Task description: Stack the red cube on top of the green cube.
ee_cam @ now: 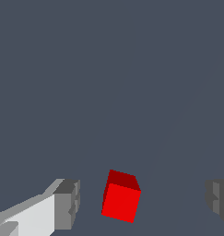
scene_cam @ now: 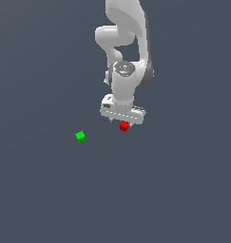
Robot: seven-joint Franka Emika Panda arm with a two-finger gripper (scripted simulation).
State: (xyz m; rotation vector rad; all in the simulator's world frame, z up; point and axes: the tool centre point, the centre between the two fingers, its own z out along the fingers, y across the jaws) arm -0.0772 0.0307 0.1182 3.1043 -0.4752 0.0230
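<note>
Wrist view | red cube (ee_cam: 121,202) between spread tool (ee_cam: 143,205) fingers, untouched

The end effector (ee_cam: 140,203) is cut off by the wrist view's edges, one fingertip (ee_cam: 220,198) only partly showing. The arm's base lies beyond the exterior view's top edge.

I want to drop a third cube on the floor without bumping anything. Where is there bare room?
Most of the floor is bare: all of it on the exterior view's left beyond the green cube, everything nearer the camera, and the right side. The gap between the green cube and red cube is also free. The only crowding is around the red cube, under the open hand.
</note>
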